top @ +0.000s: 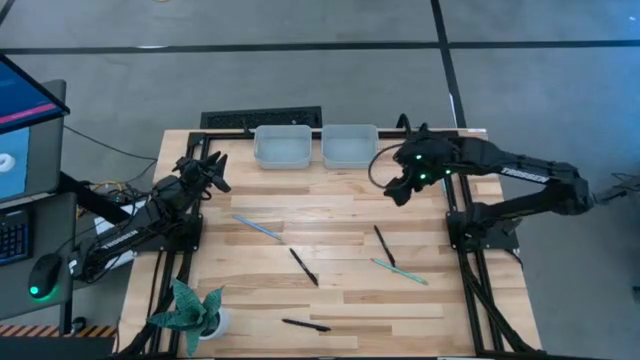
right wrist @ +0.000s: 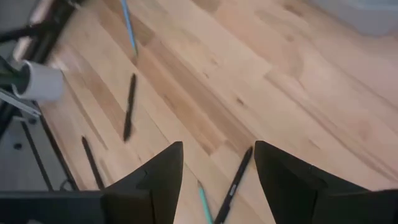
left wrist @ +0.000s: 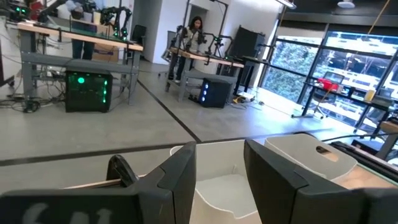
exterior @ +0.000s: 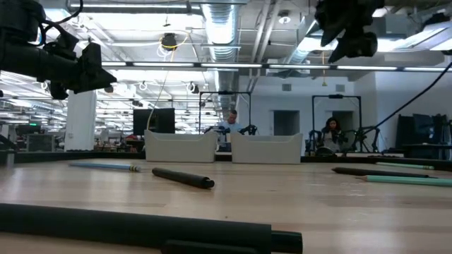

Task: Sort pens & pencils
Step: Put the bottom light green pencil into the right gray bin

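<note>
Six writing sticks lie flat on the wooden table: a teal one (top: 257,227) left of centre, a black one (top: 303,266) in the middle, a black one (top: 384,245) and two teal ones (top: 398,271) to the right, and a black one (top: 305,324) near the near edge. My right gripper (top: 400,186) hangs open above the table, on the far side of the right-hand black stick (right wrist: 233,186), which shows between its fingers, and touches nothing. My left gripper (top: 211,170) is open and raised by the left edge, pointing at the bins.
Two pale bins (top: 283,146) (top: 350,145) stand side by side at the far edge. A potted plant (top: 190,310) sits at the near left corner. Bare wood lies between the sticks and the bins. People work at desks in the room beyond.
</note>
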`<action>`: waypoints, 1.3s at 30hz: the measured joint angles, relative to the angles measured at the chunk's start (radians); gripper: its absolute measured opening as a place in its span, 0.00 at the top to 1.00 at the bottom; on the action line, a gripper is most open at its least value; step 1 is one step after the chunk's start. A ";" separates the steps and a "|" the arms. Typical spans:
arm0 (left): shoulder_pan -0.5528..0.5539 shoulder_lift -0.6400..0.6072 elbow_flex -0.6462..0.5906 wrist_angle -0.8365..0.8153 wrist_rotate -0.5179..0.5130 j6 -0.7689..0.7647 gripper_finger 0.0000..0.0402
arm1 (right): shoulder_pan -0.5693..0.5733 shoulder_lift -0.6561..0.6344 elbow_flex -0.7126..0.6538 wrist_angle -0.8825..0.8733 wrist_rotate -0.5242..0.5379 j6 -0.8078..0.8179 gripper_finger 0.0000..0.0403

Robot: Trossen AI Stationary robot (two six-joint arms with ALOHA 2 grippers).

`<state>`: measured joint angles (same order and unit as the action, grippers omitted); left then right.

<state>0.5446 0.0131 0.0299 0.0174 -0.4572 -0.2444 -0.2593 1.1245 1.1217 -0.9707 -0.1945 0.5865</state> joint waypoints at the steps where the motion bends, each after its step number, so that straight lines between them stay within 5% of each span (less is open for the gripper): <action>1: 0.000 0.000 0.000 0.000 0.000 0.000 0.69 | 0.008 0.014 0.000 -0.004 0.000 0.000 0.45; 21: 0.000 0.000 0.000 0.000 -0.001 -0.013 0.69 | 0.126 0.331 -0.001 -0.149 0.074 0.034 0.45; 39: 0.000 0.000 0.000 0.000 0.000 -0.008 0.69 | 0.298 0.340 -0.262 0.132 0.059 0.219 0.45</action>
<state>0.5446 0.0132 0.0299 0.0177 -0.4576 -0.2523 0.0390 1.4643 0.8598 -0.8392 -0.1355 0.8054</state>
